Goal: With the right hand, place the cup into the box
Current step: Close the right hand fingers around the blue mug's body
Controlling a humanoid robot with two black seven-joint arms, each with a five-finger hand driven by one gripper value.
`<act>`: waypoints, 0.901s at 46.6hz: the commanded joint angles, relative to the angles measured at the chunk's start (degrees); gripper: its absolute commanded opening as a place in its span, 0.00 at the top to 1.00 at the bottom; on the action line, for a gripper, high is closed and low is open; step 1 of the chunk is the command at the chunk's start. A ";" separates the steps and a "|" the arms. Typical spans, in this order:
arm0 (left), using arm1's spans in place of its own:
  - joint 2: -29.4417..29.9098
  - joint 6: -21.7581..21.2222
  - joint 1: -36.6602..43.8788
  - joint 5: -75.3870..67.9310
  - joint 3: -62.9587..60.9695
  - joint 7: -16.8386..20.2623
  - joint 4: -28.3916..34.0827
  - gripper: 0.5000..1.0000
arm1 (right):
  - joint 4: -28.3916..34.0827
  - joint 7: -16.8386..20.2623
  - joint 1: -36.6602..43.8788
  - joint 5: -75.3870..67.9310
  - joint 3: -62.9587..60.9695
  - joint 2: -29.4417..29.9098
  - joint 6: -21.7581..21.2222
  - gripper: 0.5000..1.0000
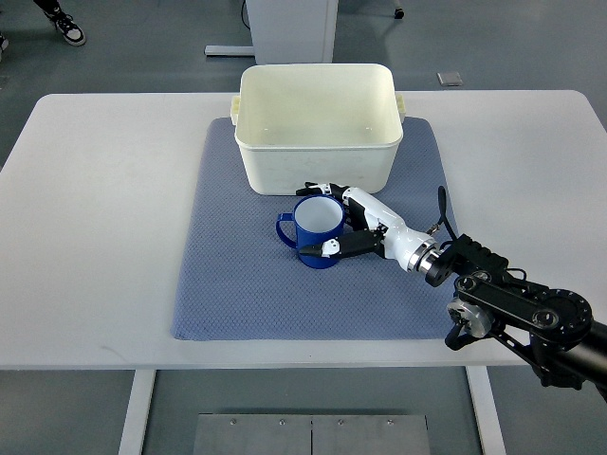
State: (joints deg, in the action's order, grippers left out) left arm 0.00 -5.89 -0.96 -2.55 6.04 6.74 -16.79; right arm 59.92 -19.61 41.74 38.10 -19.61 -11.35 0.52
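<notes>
Right hand (353,226) reaches in low from bottom right, wrist angled up-left, fingers (327,247) open on either side of blue cup (316,230) upright on mat (237,284), just in front of box (316,128).

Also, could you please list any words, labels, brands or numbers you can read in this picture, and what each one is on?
None: no readable text shows on the cup, the box, the mat, the table or the right hand.
</notes>
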 commanded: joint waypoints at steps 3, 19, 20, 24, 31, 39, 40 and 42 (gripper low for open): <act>0.00 0.00 0.00 0.00 -0.06 0.02 0.00 0.00 | -0.06 0.28 0.00 -0.13 -0.08 0.10 0.18 0.03; 0.00 0.00 0.00 0.00 0.03 0.02 0.00 0.00 | -0.32 0.28 -0.08 -0.22 -0.17 0.10 0.18 0.03; 0.00 0.00 0.00 0.00 -0.06 0.02 0.00 0.00 | -0.33 0.28 -0.17 -0.22 -0.17 0.19 0.18 0.03; 0.00 0.00 0.00 0.00 -0.06 0.02 0.00 0.00 | -0.68 0.28 -0.43 -0.22 -0.08 0.54 0.27 0.04; 0.00 0.00 0.00 0.00 -0.06 0.02 0.00 0.00 | -2.43 0.19 -0.79 -0.22 -0.08 1.51 0.27 0.07; 0.00 0.00 0.00 0.00 -0.06 0.02 0.00 0.00 | -2.96 0.10 -0.79 -0.22 0.18 1.86 0.18 0.25; 0.00 0.00 0.00 0.00 -0.06 -0.06 0.00 0.00 | -2.96 0.01 -0.79 -0.22 0.27 1.86 0.18 0.28; 0.00 0.00 0.00 0.00 -0.06 -0.06 0.00 0.00 | -2.96 -0.07 -0.79 -0.22 0.97 1.77 0.09 0.35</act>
State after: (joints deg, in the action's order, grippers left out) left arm 0.00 -5.89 -0.97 -2.55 6.04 6.77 -16.79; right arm 56.95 -19.55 40.96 37.88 -19.39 -9.50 0.71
